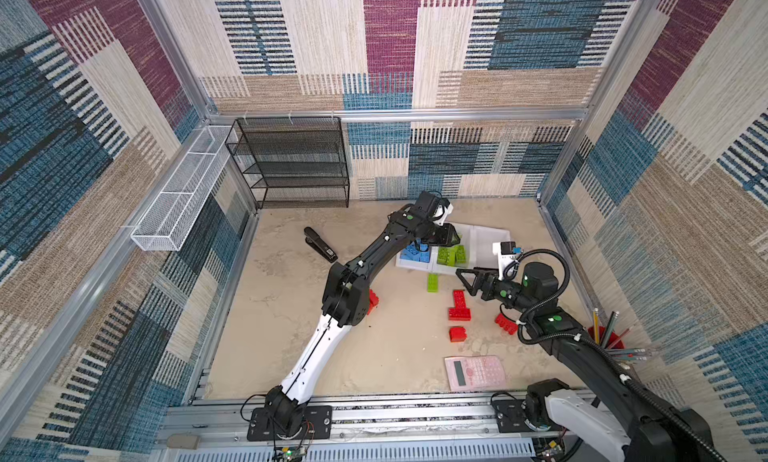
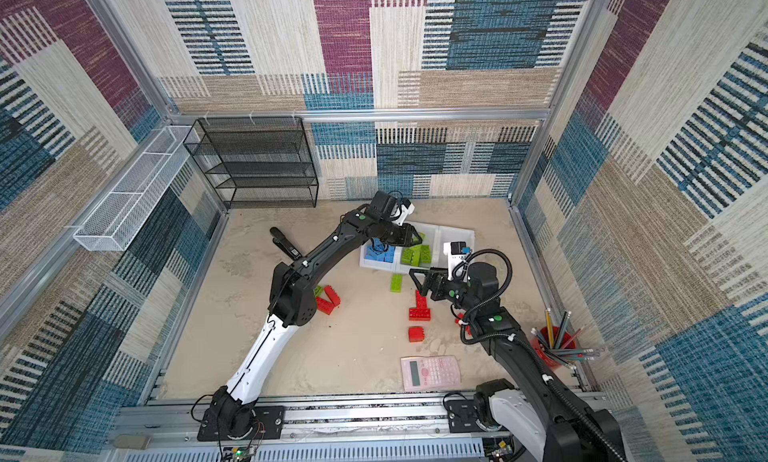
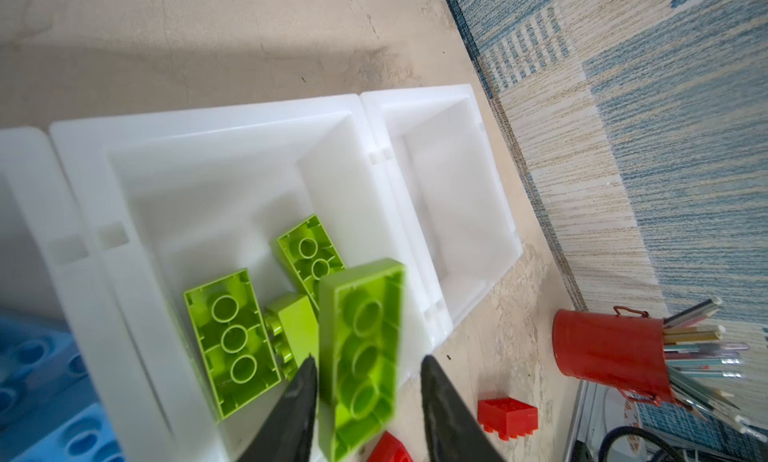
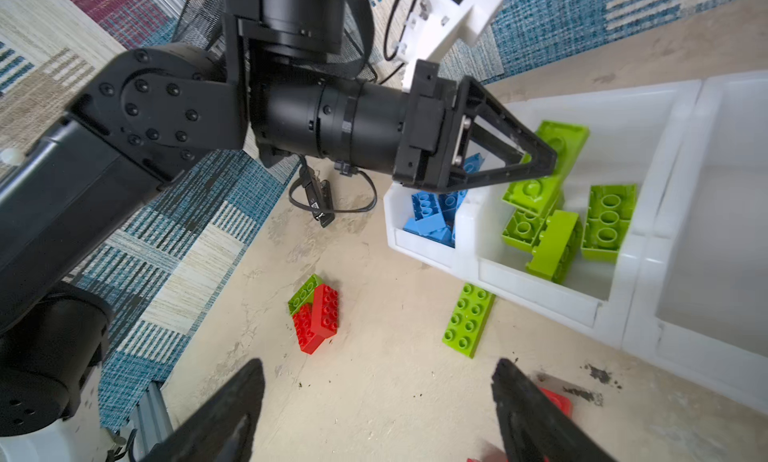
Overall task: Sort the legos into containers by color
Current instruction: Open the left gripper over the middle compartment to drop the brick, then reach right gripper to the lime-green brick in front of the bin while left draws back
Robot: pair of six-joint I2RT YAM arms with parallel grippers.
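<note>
A lime brick (image 3: 361,314) hangs between the fingers of the left gripper (image 3: 368,358), hollow side toward the wrist camera, directly over the middle bin (image 3: 208,123). The fingers stand apart. One lies close to the brick's side and a clear gap shows at the other, so the grip is released rather than clenched. The brick looks smeared.

Below the fingertips, three green bricks (image 3: 230,343) lie in that bin: two long ones hollow side up and a short one between them. On one side of the gripper stands the blue bin (image 4: 419,248), holding a heap of blue bricks (image 4: 432,215) too tangled to count. On the other side stands the third bin (image 3: 415,94), showing its bare white floor. The three bins sit in a row, wall against wall.

The right gripper (image 4: 378,362) hovers low over the table, fingers spread wide and grasping nothing. Ahead of it, just beside the middle bin's front wall, one long green brick (image 4: 469,318) lies studs up. Farther ahead, by the left arm's elbow, a red pair (image 4: 326,310) lies across one buried green brick (image 4: 305,291). Under and behind this gripper are a red T (image 1: 459,306) that looks like two bricks, one short red brick (image 1: 457,333), and one angled red brick (image 1: 506,323) by the arm. That makes six red and two green loose on the table.

Farther out are one pink calculator (image 1: 476,372), one red pencil cup (image 1: 606,339), one black stapler (image 1: 320,245), one black mesh rack (image 1: 291,161) and one white wire basket (image 1: 178,202).
</note>
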